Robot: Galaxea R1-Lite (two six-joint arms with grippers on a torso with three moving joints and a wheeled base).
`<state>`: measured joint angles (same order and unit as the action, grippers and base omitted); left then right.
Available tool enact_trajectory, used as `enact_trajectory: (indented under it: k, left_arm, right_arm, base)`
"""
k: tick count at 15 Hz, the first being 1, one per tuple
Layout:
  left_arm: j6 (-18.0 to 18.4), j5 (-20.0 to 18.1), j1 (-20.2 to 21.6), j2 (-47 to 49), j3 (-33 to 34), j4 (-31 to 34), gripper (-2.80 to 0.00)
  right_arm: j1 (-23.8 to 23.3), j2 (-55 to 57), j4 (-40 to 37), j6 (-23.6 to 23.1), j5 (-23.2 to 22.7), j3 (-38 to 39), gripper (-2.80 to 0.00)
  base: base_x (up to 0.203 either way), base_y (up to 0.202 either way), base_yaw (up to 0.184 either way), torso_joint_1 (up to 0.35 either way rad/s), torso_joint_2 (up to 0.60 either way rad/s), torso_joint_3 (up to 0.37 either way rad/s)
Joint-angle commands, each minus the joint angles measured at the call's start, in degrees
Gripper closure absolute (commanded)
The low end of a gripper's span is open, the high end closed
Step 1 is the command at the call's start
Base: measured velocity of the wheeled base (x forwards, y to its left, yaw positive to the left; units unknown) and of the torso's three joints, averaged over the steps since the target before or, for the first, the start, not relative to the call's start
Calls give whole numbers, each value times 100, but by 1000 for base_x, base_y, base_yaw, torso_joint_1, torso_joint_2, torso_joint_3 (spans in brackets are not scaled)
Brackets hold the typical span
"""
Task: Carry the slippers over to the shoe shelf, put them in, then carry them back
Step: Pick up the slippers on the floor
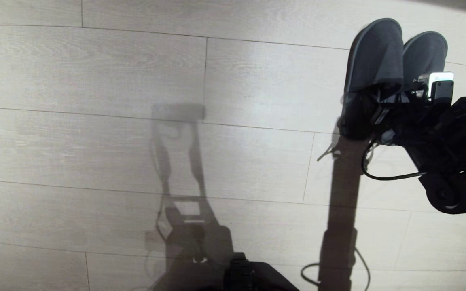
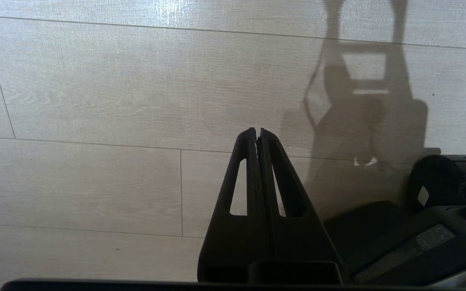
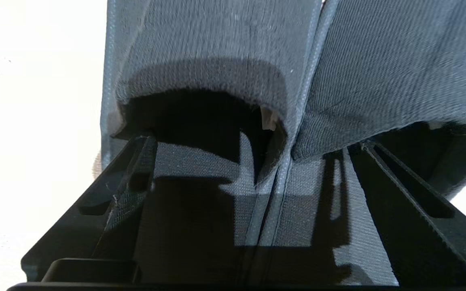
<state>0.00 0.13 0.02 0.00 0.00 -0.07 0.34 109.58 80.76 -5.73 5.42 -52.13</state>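
1. Slippers (image 1: pixel 382 60) lie side by side on the pale plank floor (image 1: pixel 136 60), touching along their inner edges, toes pointing away from our base (image 1: pixel 257 279).
2. Right claw (image 3: pixel 253 169) sits low over the heel ends of the slippers, fingers (image 3: pixel 128 182) spread wide apart, one over each insole, clamped on nothing.
3. From our right wrist camera, both fingers sit just short of the strap openings; whether they touch the fabric, we cannot tell.
4. Right arm (image 1: pixel 451 141) reaches over the floor just behind the slippers, cable looping beneath it.
5. Left claw (image 2: pixel 258 137) hangs parked over bare floor, well apart from the slippers, fingers pressed together, empty.
6. Our shadow falls across the floor beside the slippers.
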Motion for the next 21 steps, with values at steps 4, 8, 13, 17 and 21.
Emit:
enact_trajectory:
  k: [4, 8, 13, 17, 21]
  left_arm:
    - [0, 4, 3, -4, 0, -1, 0]
    - [0, 4, 5, 0, 0, -1, 0]
    - [-9, 4, 6, 0, 0, -1, 0]
    - [-9, 4, 6, 0, 0, -1, 0]
    - [-18, 1, 5, -4, 0, -1, 0]
  right_arm:
    - [-122, 253, 101, 6, -6, -311, -280]
    - [-158, 507, 100, 27, -23, -960, -280]
    - [-159, 1068, 100, 61, -25, -1769, -280]
    - [-167, 1278, 148, 95, -146, -2208, 0]
    - [-347, 1342, 115, 98, -263, -2191, 0]
  base:
    - [0, 0, 0, 0, 0, 0]
    - [0, 0, 0, 0, 0, 0]
    - [0, 0, 0, 0, 0, 0]
    - [0, 0, 0, 0, 0, 0]
    - [0, 0, 0, 0, 0, 0]
